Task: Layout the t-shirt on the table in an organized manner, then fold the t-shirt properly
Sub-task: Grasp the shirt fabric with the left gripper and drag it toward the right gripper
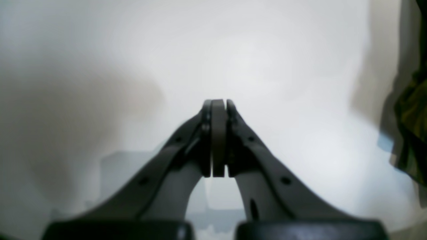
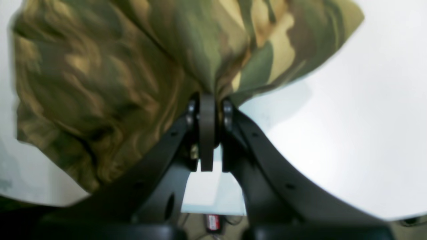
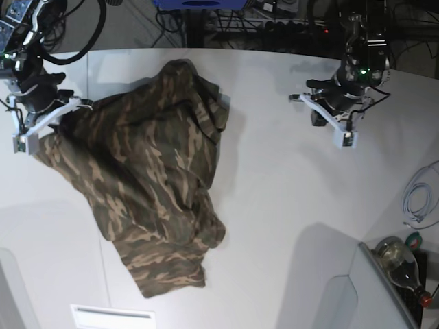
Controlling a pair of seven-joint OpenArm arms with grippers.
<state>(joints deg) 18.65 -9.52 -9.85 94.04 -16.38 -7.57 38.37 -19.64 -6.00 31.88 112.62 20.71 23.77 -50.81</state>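
The camouflage t-shirt [image 3: 158, 178] lies crumpled on the left half of the white table [image 3: 288, 205], bunched into folds and running from the far edge toward the near side. My right gripper [image 3: 55, 116] is at the shirt's left edge. In the right wrist view the right gripper [image 2: 208, 98] is shut on a pinch of the t-shirt [image 2: 100, 76], lifted a little off the table. My left gripper [image 3: 319, 116] is over bare table, well right of the shirt. In the left wrist view the left gripper [image 1: 218, 103] is shut and empty, and the t-shirt [image 1: 412, 133] shows only at the right edge.
A coiled white cable [image 3: 415, 202] lies at the table's right edge. A bottle [image 3: 398, 264] stands beyond the near right corner beside a grey panel [image 3: 343, 301]. A white label [image 3: 113, 317] sits at the near edge. Cables and equipment [image 3: 226, 17] line the far side.
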